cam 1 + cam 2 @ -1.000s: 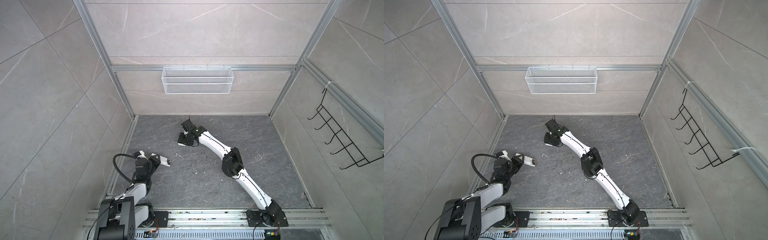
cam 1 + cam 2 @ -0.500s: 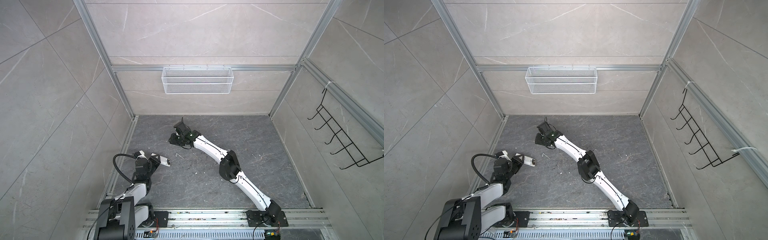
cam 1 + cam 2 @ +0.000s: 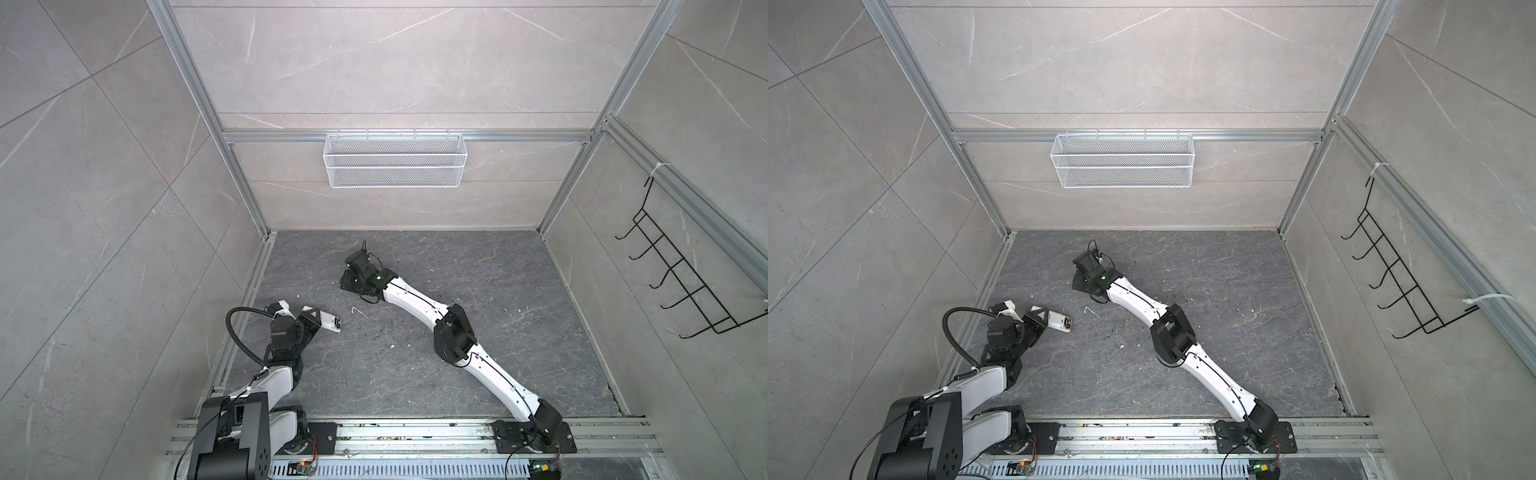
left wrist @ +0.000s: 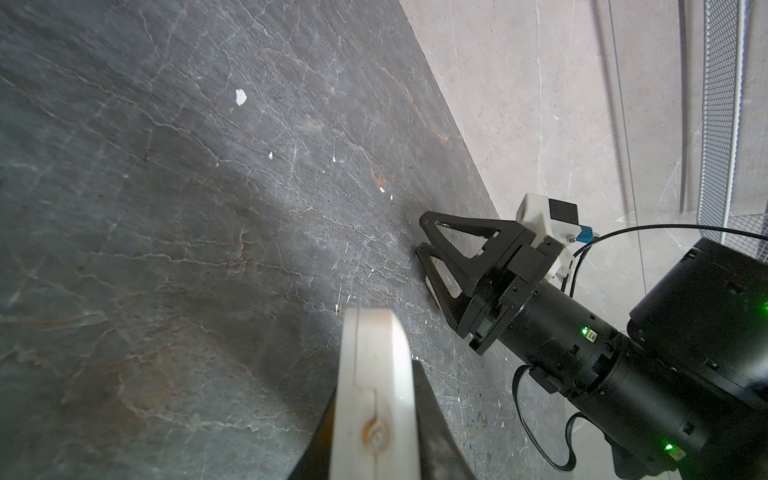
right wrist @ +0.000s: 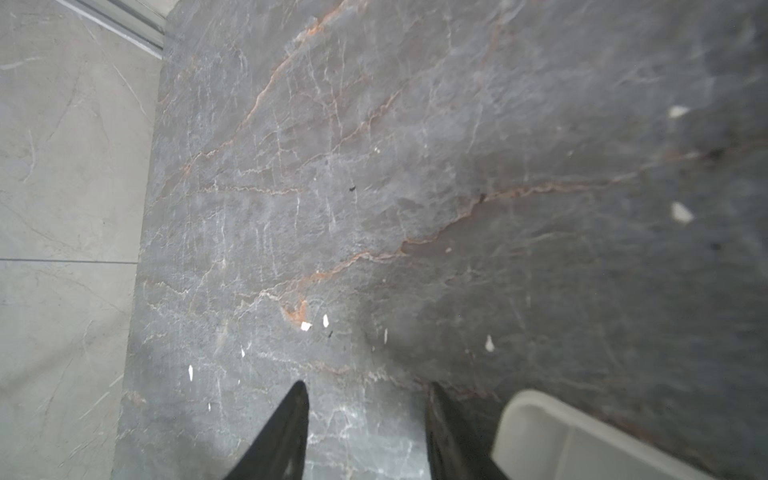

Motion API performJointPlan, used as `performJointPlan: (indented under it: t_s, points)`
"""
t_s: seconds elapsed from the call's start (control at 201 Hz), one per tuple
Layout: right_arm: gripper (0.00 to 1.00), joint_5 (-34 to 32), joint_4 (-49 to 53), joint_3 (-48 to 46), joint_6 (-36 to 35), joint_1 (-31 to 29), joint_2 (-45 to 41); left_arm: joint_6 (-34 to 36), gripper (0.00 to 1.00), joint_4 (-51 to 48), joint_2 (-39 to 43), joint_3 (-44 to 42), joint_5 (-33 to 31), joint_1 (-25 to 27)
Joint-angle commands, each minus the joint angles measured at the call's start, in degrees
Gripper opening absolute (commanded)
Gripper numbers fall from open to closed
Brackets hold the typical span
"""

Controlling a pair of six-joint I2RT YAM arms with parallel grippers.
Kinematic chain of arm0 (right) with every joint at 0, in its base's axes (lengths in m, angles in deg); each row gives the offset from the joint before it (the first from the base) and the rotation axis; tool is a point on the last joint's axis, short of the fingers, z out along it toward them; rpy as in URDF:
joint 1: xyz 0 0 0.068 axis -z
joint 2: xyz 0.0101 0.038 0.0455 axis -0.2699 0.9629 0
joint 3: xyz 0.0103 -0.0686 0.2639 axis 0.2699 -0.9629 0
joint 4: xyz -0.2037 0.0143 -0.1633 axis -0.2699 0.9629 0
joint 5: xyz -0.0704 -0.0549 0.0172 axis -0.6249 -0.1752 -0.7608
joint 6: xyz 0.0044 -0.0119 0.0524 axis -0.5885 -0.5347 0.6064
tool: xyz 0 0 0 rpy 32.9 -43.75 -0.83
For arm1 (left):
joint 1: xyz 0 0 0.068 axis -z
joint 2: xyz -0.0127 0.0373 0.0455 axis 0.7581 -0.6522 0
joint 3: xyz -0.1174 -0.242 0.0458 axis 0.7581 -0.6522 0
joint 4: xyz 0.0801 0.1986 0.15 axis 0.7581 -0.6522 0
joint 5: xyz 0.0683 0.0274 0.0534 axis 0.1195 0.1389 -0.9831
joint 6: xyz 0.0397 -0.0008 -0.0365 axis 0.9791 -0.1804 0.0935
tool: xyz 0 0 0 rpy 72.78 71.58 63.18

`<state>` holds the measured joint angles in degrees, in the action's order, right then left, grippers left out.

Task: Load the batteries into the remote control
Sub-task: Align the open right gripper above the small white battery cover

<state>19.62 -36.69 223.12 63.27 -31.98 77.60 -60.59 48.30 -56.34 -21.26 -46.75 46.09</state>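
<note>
Veined grey stone floor (image 3: 540, 311) underlies left pincer (image 3: 318, 321) clamping white oblong remote control (image 3: 332, 323), right pincer (image 5: 365, 388) spread apart.

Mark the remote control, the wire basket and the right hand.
remote control (image 3: 330, 322): in a top view, its white body.
wire basket (image 3: 395, 176): in a top view, its front mesh wall.
right hand (image 4: 422, 232): left wrist view, midway between its fingertips.

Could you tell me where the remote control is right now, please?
In both top views the remote control sits on the left, near the left wall, clamped in the left gripper, with the right gripper farther back near the middle.
</note>
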Motion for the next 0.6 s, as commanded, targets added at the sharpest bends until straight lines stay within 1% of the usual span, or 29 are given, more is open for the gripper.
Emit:
performJointPlan:
  t_s: [0.0, 0.095, 0.179, 0.204, 0.423, 0.593]
  points:
    - [0.48, -3.6, 4.2, -3.0, 1.1, -0.6, -2.2, 0.2, 0.00, 3.3, 0.6, 2.0, 0.9, -0.1]
    - [0.47, -5.4, 4.4, -7.0, 1.1, -0.7, -5.0, 0.2, 0.00, 3.3, 0.6, 1.9, 1.0, -0.1]
    - [0.47, -5.8, 4.5, -8.6, 1.0, -0.7, -6.7, 0.2, 0.00, 3.3, 0.7, 1.9, 0.9, -0.1]
    - [0.47, -5.8, 4.6, -10.4, 1.0, -0.7, -6.9, 0.2, 0.00, 3.3, 0.7, 2.0, 1.0, -0.1]
    - [0.47, -6.1, 5.7, -11.8, 0.9, -0.6, -8.5, 0.3, 0.00, 3.2, 0.8, 2.0, 0.8, -0.1]
    - [0.47, -6.6, 5.9, -15.8, -0.2, -0.6, -11.1, 0.4, 0.00, 3.0, 0.9, 2.0, 0.9, -0.1]
